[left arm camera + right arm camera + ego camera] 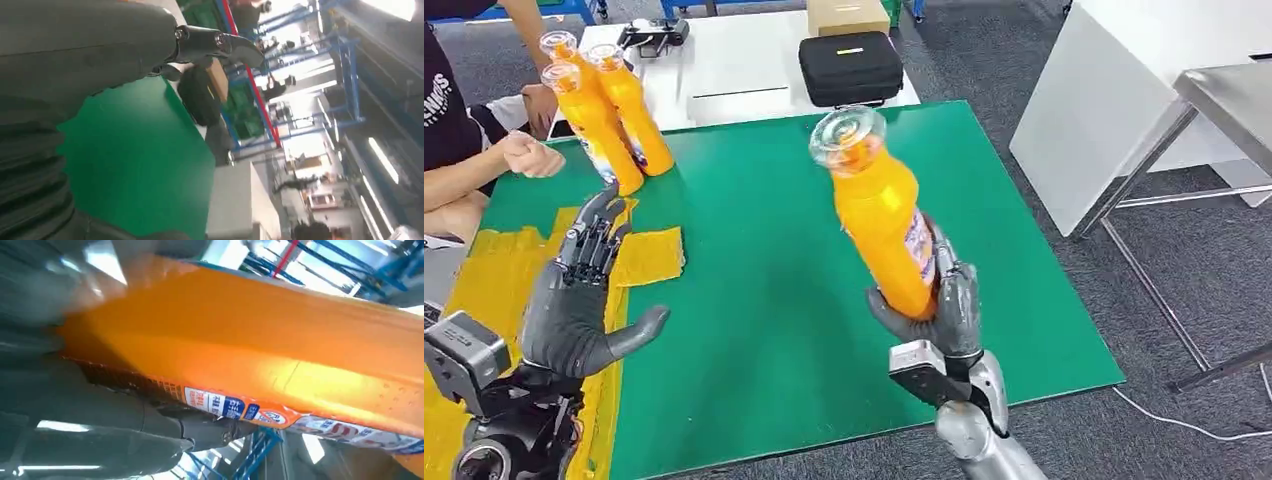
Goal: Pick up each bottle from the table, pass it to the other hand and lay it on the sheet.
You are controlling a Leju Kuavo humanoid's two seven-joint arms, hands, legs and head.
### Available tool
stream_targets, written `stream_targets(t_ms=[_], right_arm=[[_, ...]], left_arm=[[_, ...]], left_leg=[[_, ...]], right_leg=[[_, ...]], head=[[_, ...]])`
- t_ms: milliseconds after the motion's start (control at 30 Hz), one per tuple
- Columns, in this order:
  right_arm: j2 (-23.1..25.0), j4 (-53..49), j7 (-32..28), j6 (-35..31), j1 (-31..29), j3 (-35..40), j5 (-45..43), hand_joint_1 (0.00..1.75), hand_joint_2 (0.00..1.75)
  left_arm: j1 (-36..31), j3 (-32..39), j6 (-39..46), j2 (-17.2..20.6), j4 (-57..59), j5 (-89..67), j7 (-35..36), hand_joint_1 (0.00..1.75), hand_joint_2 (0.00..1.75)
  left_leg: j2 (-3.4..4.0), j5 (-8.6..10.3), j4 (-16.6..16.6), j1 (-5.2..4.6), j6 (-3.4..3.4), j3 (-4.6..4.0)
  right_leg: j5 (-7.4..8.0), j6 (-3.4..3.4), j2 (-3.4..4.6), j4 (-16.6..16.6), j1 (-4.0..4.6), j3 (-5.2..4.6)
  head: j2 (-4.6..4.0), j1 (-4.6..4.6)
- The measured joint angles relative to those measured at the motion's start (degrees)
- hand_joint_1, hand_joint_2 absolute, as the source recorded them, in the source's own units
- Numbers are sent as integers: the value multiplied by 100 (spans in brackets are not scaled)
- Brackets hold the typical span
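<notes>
Item: my right hand [944, 310], raised over the near right part of the green table [764, 300]. It grips an orange bottle [879, 215] around its lower body, fingers wrapped on the far side, thumb on the near side. The bottle is lifted clear of the table and tilts with its clear cap toward the far left. In the right wrist view the same bottle [260, 345] crosses the frame, its label strip showing, with my fingers [150, 425] pressed against it.

Item: my left hand [584, 300], held over the near left edge of the table, above the yellow sheet [649, 255]. Fingers extended and apart, thumb spread out to the side, palm turned toward the bottle; it holds nothing.

Item: yellow sheet, crumpled, lying along the left edge of the table.

Item: three more orange bottles [604, 125], upright and close together at the far left corner of the table.

Item: a person's hand [529, 155], just beside those bottles at the left edge.

Item: black case [849, 68], on a white table [734, 75] beyond the far edge.
</notes>
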Motion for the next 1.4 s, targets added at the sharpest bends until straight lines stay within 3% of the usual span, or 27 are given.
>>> stream_targets(t_ms=[533,967,1400], right_arm=[[254,184,9,20,-273,-87,420,175,175],[195,1268,426,900,-1036,1016,723,175,175],[83,1513,459,1169,-1231,1499,747,175,175]], left_arm=[[-541,-704,-490,129,416,549,203,0,175],[-995,-1095,-599,140,791,934,214,0,175],[-1096,-1157,-581,153,971,1071,201,0,175]], left_leg=[[-2,2,0,0,1,-2],[-1,5,0,1,3,-3],[-1,5,0,0,3,-5]], right_leg=[[1,1,-2,1,0,2],[3,3,-2,2,1,0],[3,3,-2,2,0,-1]], head=[[0,2],[0,0],[0,0]])
